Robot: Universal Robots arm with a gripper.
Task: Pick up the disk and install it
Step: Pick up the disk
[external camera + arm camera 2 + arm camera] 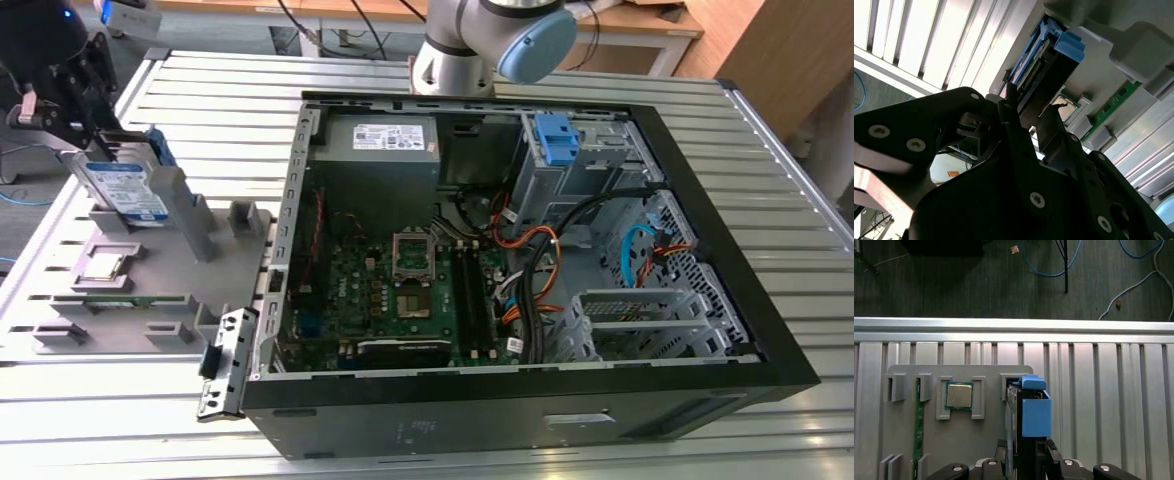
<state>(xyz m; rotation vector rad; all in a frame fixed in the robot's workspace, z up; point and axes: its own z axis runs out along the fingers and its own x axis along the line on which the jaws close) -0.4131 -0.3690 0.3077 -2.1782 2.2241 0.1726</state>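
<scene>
Clamped is how my claw stood. One black finger lay flat against one broad face of the disk and its partner against the other, and in the second wrist view I could see no gap on either side.

The disk stood on end in the grey fixture on the slatted table, at the exterior view's left. Its white-and-blue label faced that camera, and a blue side rail ran along its edge. It lay straight ahead of me, between my fingers. Its long axis ran from my claw down toward the fixture, leaning a little rather than truly plumb. I held it by its upper end, and the rest reached away from me.

In the first wrist view I looked along the disk end-on, with the processor chip in its own pocket of the fixture just beside it. The fixture hid the disk's lower end, so I could not be sure whether it sat in its slot or hung just clear.

The open computer case lay toward the exterior view's right of the disk. The fixture nearly touched the case's near wall, and the blue bracket sat deep in its far corner, well apart from me.
</scene>
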